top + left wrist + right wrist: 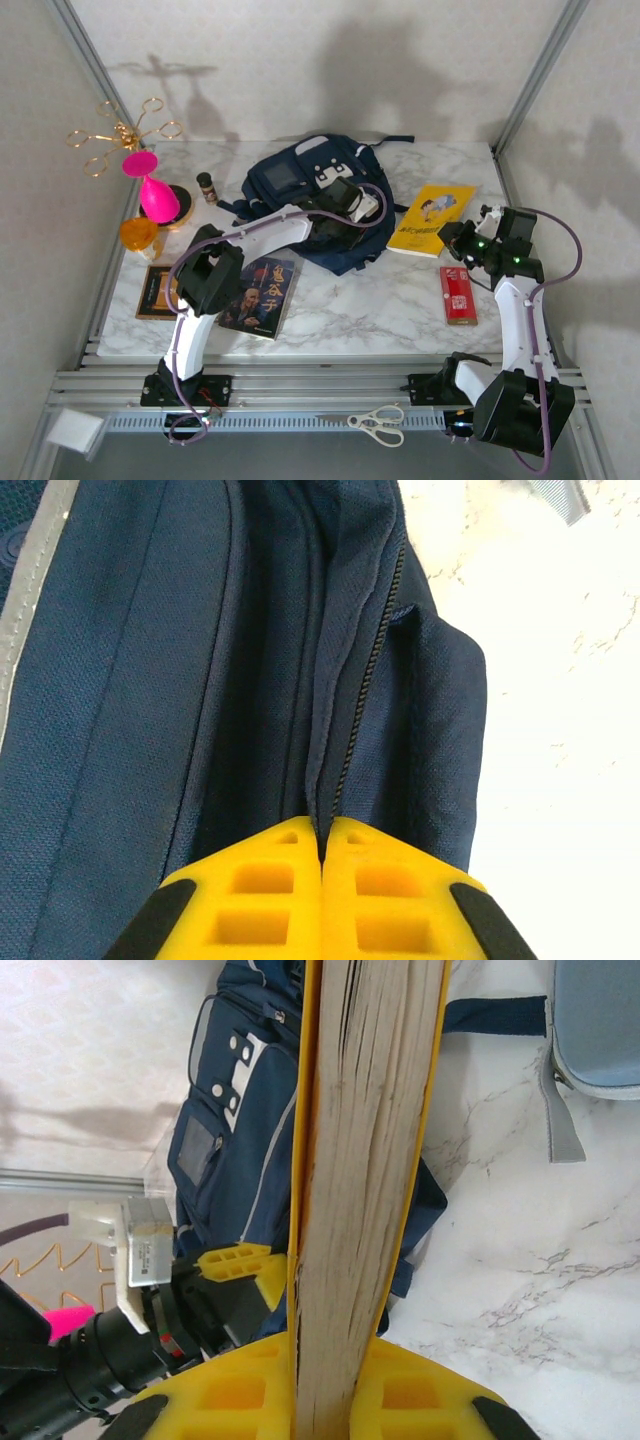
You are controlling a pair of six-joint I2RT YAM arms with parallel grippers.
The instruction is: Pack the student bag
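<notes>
The student bag (300, 180), navy with grey-white patches, lies at the back middle of the marble table. My left gripper (352, 206) rests on its right side. In the left wrist view its yellow fingers (322, 825) are shut on a fold of the bag's fabric (150, 680) next to an open zipper. My right gripper (463, 241) is shut on a yellow-covered book (432, 218) just right of the bag. In the right wrist view the book's page edge (365, 1110) stands upright between the gripper's fingers (335, 1335), with the bag (230, 1140) behind it.
A red box (458, 295) lies front right. A dark-covered book (262, 292) and a brown one (157, 290) lie front left. A pink goblet (155, 190), orange cup (138, 233), small bottle (207, 186) and gold rack (120, 132) crowd the back left. Scissors (377, 420) lie on the near rail.
</notes>
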